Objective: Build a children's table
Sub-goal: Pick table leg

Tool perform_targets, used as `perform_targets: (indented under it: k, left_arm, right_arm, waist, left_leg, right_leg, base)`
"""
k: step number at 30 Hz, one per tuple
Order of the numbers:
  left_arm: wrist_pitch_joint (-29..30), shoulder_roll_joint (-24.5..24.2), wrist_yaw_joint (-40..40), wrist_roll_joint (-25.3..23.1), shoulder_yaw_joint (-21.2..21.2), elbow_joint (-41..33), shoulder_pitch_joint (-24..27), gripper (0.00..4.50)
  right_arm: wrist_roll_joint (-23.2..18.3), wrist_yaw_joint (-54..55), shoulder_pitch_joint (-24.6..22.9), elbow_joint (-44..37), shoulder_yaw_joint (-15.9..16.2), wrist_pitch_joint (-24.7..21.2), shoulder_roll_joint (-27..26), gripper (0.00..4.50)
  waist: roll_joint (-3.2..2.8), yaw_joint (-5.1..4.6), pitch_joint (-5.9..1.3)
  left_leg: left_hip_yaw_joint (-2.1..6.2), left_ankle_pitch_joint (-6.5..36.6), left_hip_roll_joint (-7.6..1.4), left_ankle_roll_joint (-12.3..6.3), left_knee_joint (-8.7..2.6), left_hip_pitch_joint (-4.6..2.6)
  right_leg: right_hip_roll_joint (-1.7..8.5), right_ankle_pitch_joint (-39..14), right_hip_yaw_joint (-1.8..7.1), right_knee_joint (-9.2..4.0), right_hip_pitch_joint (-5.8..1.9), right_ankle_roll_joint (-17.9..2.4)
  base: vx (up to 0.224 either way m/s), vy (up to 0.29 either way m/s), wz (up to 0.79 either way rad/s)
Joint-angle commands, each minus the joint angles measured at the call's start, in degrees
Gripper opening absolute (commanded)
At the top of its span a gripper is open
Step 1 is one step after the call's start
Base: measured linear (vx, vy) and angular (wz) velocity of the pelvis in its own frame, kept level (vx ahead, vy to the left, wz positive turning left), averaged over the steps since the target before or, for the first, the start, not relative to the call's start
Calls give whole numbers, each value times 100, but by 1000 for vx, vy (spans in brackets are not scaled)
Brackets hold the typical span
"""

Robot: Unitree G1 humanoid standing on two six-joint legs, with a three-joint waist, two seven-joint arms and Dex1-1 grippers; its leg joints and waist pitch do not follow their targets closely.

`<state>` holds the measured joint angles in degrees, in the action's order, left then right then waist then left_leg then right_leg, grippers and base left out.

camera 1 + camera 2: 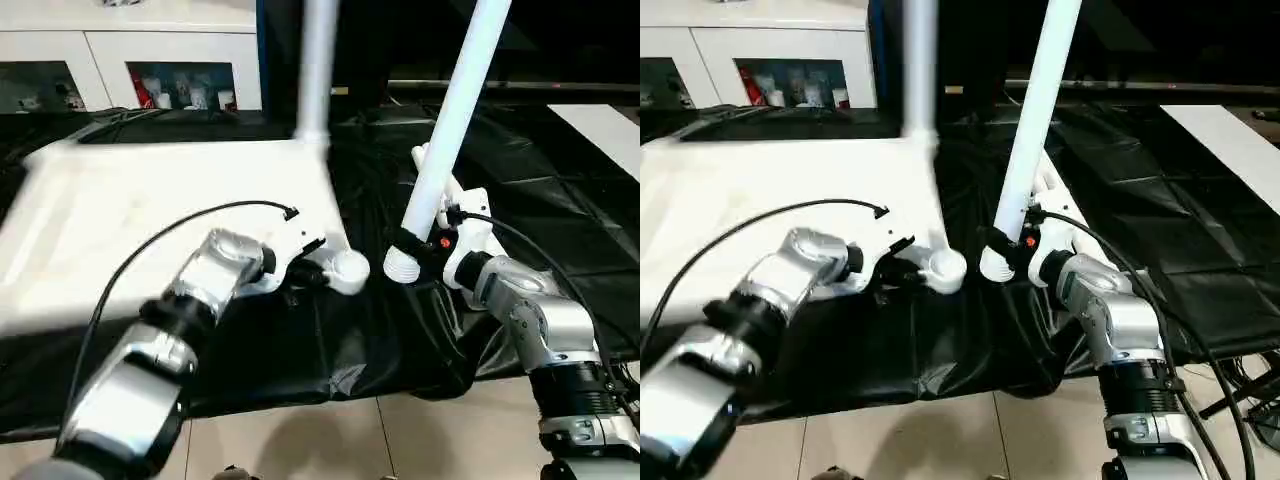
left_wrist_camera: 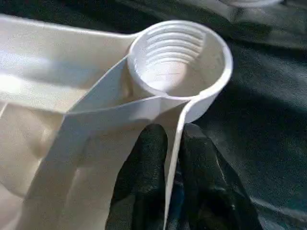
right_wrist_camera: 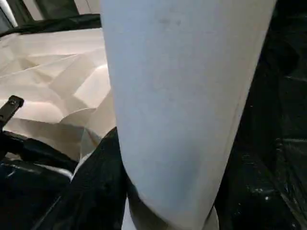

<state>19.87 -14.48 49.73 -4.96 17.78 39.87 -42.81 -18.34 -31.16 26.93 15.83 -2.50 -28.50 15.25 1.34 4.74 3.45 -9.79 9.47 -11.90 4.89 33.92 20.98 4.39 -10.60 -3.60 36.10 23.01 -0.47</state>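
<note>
Black cloth (image 1: 560,240) covering the work table ahead of me, creased and hanging over its near edge, beige tiled floor (image 1: 330,440) below that edge, white cabinet (image 1: 130,45) behind, small coloured items (image 1: 180,90) on its open shelf

Left gripper (image 2: 175,167) pinched closed, right gripper (image 1: 412,250) clamped, both silver forearms extended forward.

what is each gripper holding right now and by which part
Left gripper: the tabletop, fingers astride its thin edge wall beside the near corner socket. Right gripper: a leg, near its lower flared end.
</note>
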Motion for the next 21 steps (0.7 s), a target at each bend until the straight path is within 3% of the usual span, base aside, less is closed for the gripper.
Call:
perform_targets:
  k: [1, 2, 5, 11, 12, 13, 15, 21]
  left_arm:
    - [-152, -109, -260, -184, 40, -103, 328, 27]
    - [-152, -109, -260, -184, 40, -103, 328, 22]
    - [-898, -271, -147, -219, 133, -506, 650, 19]
    - [-404, -415, 94, -30, 13, -958, 797, 91]
    - [-421, -471, -8, -25, -82, -975, 767, 91]
    - [-421, -471, -8, -25, -82, -975, 767, 102]
    - [-409, -522, -2, 14, -166, -975, 741, 120]
    - [-262, -744, 238, 81, -205, -1054, 749, 133]
  right_arm:
    - [31, 4, -14, -65, -14, 84, 9, 193]
    - [31, 4, -14, -65, -14, 84, 9, 193]
    - [44, 37, -43, -102, 18, 84, -24, 193]
    - [50, 29, -77, -122, 38, 81, -38, 193]
    - [64, 15, -66, -95, 49, 92, -32, 193]
    - [64, 15, -66, -95, 49, 92, -32, 193]
    - [77, 0, -57, -74, 59, 101, -27, 193]
    - [120, -50, 3, 25, 96, 143, -25, 193]
  waist:
    - [-7, 59, -418]
    - [-7, 59, -418]
    - [2, 40, -419]
    - [-34, 55, -397]
    - [3, 59, -399]
    - [-17, 68, -403]
    - [2, 67, -401]
    - [-7, 67, -401]
  left_leg:
    - [19, 1255, -87, -3, -386, -37]
    - [19, 1255, -87, -3, -386, -37]
    - [19, 1202, -88, -11, -398, -12]
    - [9, 1397, -99, 77, -416, -62]
    - [9, 1385, -95, 80, -418, -52]
    - [13, 1350, -90, 78, -418, -50]
    - [13, 1295, -90, 71, -418, -39]
    - [6, 1265, -89, 78, -421, -45]
  right_leg:
    - [345, -1285, 232, -513, -321, -1090]
    - [345, -1285, 232, -513, -321, -1090]
    - [332, -1098, 233, -490, -321, -1075]
    - [338, -1423, 242, -514, -267, -1030]
    - [333, -1401, 241, -510, -272, -1014]
    - [337, -1353, 243, -502, -272, -1010]
    - [336, -1280, 241, -491, -277, -1013]
    - [341, -1275, 247, -489, -266, -1001]
  base:
    - [0, 0, 0]
    - [0, 0, 0]
    - [0, 0, 0]
    - [0, 0, 0]
    - [0, 0, 0]
    - [0, 0, 0]
    - [0, 0, 0]
    - [0, 0, 0]
